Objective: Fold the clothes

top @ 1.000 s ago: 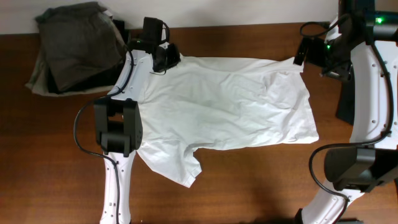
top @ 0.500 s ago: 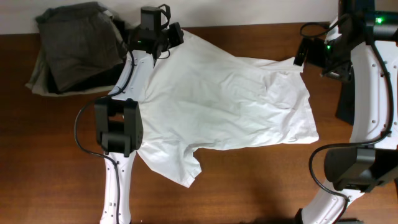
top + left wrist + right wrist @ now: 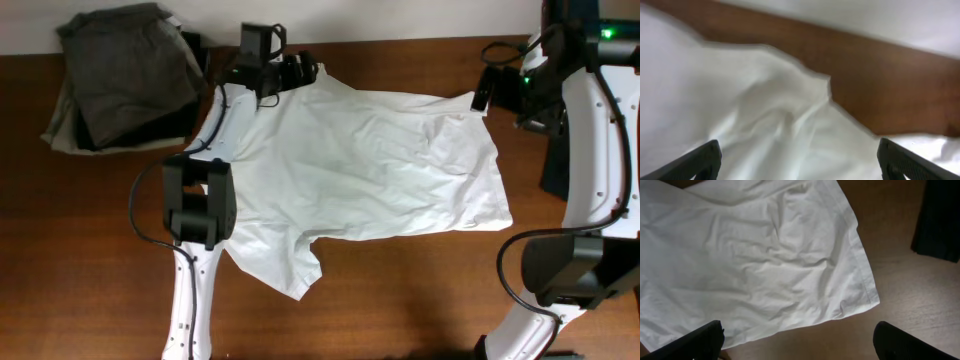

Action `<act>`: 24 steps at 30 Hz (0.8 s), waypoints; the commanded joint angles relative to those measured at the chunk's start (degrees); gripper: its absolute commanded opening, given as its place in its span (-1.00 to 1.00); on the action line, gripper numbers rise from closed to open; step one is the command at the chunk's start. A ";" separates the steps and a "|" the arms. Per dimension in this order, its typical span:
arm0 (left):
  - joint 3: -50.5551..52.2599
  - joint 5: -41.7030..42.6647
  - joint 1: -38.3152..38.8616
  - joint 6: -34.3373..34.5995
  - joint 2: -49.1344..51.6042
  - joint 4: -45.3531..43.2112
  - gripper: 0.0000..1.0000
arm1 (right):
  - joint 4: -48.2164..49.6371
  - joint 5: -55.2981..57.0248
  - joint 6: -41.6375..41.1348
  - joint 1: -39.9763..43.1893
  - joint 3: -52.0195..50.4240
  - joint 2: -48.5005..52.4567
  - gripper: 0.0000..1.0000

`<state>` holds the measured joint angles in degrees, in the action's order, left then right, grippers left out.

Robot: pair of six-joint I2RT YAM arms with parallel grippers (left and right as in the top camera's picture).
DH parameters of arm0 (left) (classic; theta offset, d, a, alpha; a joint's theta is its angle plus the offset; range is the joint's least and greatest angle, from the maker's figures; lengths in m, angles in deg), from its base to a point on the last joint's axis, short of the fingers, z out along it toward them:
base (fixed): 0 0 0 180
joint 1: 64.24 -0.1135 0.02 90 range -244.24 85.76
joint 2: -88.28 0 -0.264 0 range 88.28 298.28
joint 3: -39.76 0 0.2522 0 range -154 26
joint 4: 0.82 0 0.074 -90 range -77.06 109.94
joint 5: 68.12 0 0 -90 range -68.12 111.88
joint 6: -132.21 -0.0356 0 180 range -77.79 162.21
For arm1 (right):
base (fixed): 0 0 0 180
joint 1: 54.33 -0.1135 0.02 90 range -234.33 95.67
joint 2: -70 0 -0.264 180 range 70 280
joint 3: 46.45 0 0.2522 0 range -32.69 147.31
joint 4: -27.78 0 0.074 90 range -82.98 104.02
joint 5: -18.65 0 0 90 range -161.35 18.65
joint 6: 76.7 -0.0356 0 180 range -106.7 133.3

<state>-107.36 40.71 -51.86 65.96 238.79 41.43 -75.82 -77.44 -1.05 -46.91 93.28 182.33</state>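
Left gripper (image 3: 303, 72) reaches to top centre, fingers spread over the white shirt (image 3: 370, 160); its wrist view is blurred. Right gripper (image 3: 483, 92), upper right, fingers spread.

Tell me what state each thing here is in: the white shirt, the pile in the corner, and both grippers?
White T-shirt: spread out flat, wrinkled, not yet folded.
Dark clothes pile: stacked at the table's far left corner.
Left gripper: open, over the shirt's far left corner.
Right gripper: open, above the shirt's right end.
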 commanded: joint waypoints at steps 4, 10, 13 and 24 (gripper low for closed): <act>-9.42 3.28 -4.39 -12.46 -5.88 19.61 0.98 | 0.72 0.68 0.42 0.04 -2.45 -0.44 0.97; -12.85 2.51 -5.70 -17.86 -13.94 38.95 0.98 | 0.13 0.20 0.37 0.04 -2.43 -2.54 0.96; -12.85 -0.42 -5.86 -17.86 -17.64 45.86 0.98 | -2.01 0.11 0.39 0.04 -2.43 -3.89 0.96; -12.85 -7.80 -5.79 -17.81 -29.99 65.40 0.98 | -7.50 -0.28 0.37 -0.66 -2.86 -11.93 0.86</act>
<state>-119.43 35.84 -57.59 49.13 212.76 103.22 -82.97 -77.48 -1.07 -46.91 90.75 175.51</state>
